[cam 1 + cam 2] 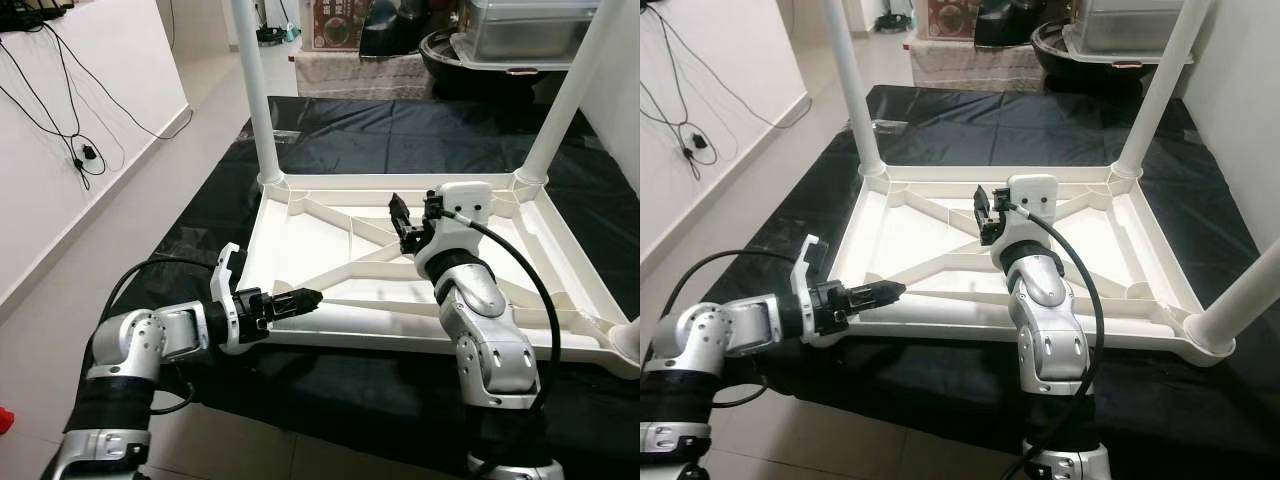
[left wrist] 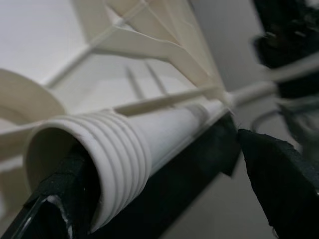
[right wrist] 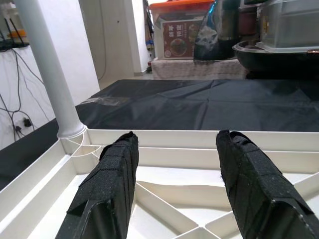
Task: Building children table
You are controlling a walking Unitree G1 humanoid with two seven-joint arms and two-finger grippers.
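Black sheet [image 1: 400, 130] over pale floor, upturned white table top [image 1: 330, 215] on it, three legs fitted. Left gripper [image 1: 298, 298] open by loose threaded leg [image 2: 149, 144] at near rim. Right gripper [image 1: 402, 222] above ribbed underside, fingers [image 3: 107, 184] spread, empty.

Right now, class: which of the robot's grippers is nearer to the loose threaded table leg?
Left. The left gripper is open by the threaded table leg at the tabletop's near edge; the right gripper hovers open above the tabletop's middle.
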